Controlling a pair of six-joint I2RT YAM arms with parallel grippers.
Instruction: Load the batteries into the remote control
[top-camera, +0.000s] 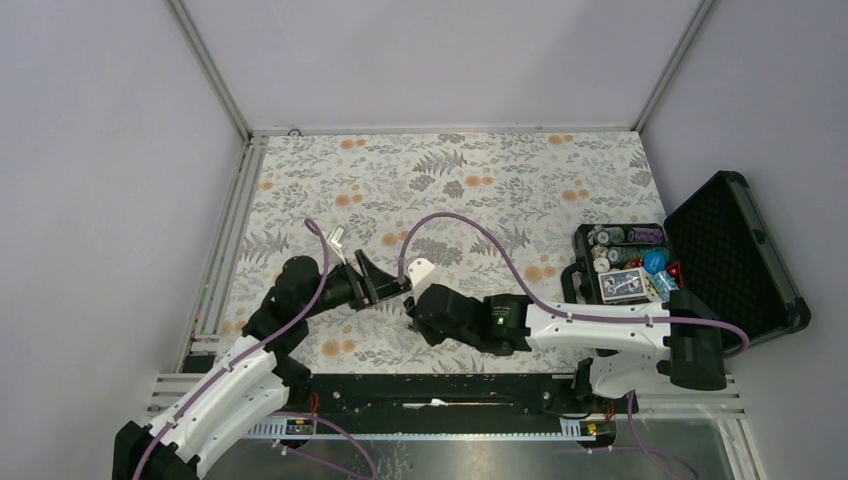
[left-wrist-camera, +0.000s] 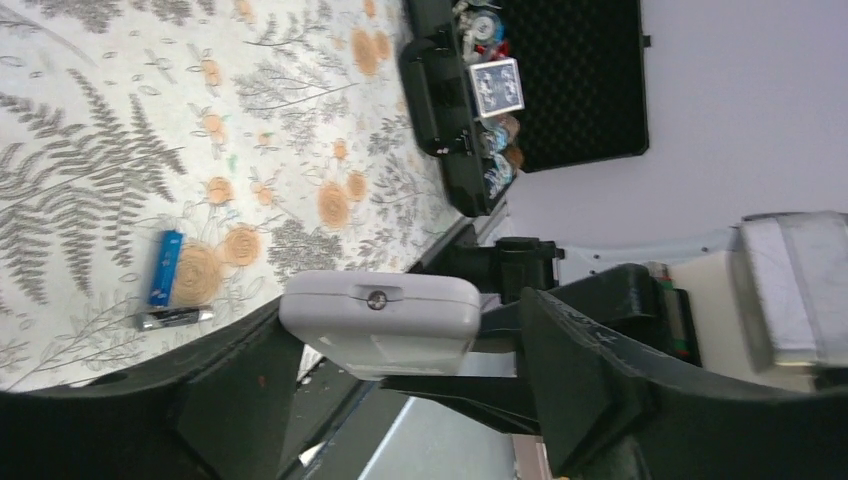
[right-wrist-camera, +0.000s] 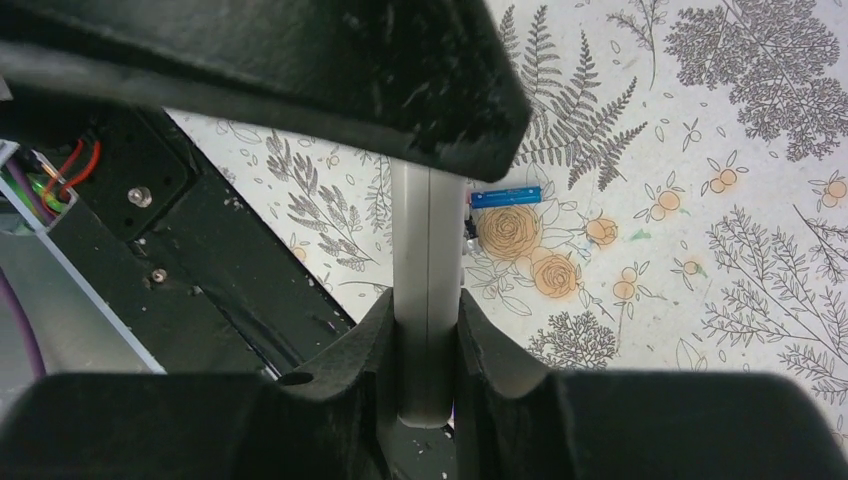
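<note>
Mid-table: remote (top-camera: 419, 270) clamped in right gripper (right-wrist-camera: 428, 320); left gripper (left-wrist-camera: 410, 335) jaws apart around it; batteries (left-wrist-camera: 165, 268) at 9 o'clock, left wrist view.

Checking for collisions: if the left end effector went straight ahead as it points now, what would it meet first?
The white plastic remote control, clamped in the right end effector, seemingly just ahead.

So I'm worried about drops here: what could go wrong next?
The remote control is pinched edge-on by the right hand alone; it could twist or slip if the open left hand bumps it while closing. The batteries lie loose on the cloth nearby; a falling remote might send them rolling.
</note>
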